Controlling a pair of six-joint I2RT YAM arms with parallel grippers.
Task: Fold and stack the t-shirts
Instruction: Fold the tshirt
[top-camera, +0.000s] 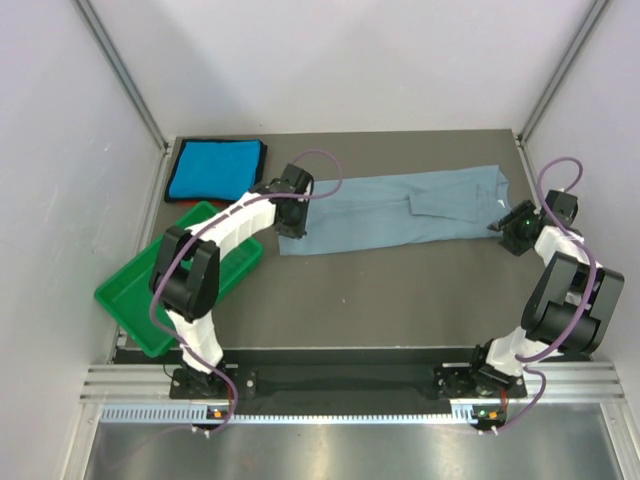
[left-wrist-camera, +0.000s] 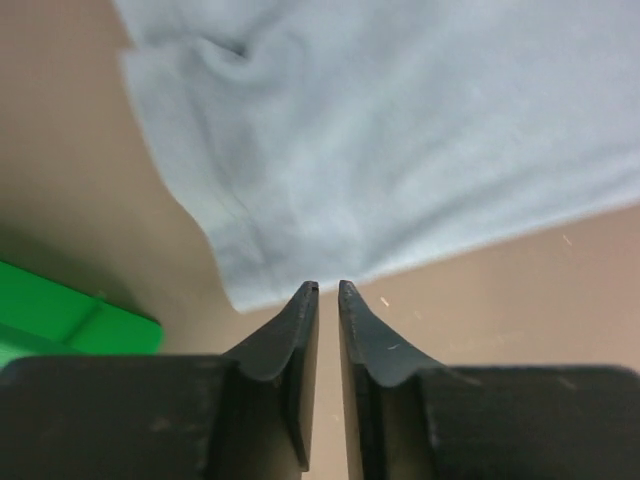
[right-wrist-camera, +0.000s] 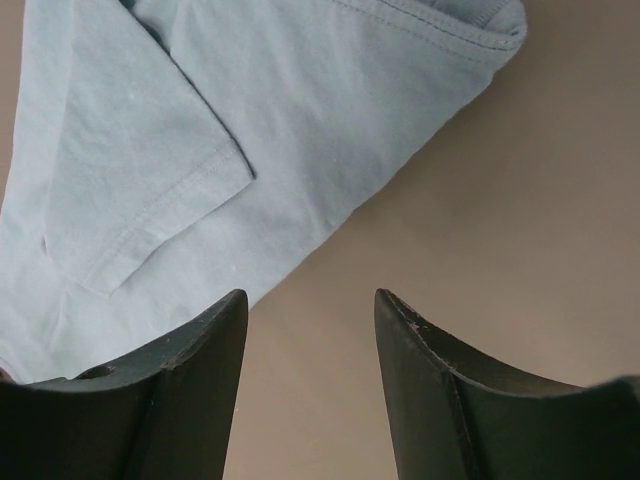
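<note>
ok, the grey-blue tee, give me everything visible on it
The grey-blue t-shirt is soft cloth, folded lengthwise into a long band lying flat across the table, with a sleeve folded on top and stitched hems showing. The left pincer has its tips at a left-end corner; contact unclear. The right pincer stands open over the table by its right end.

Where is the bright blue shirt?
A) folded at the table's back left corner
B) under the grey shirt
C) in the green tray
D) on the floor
A: the blue shirt lies folded in the back left corner of the table, beyond the tray.
</note>
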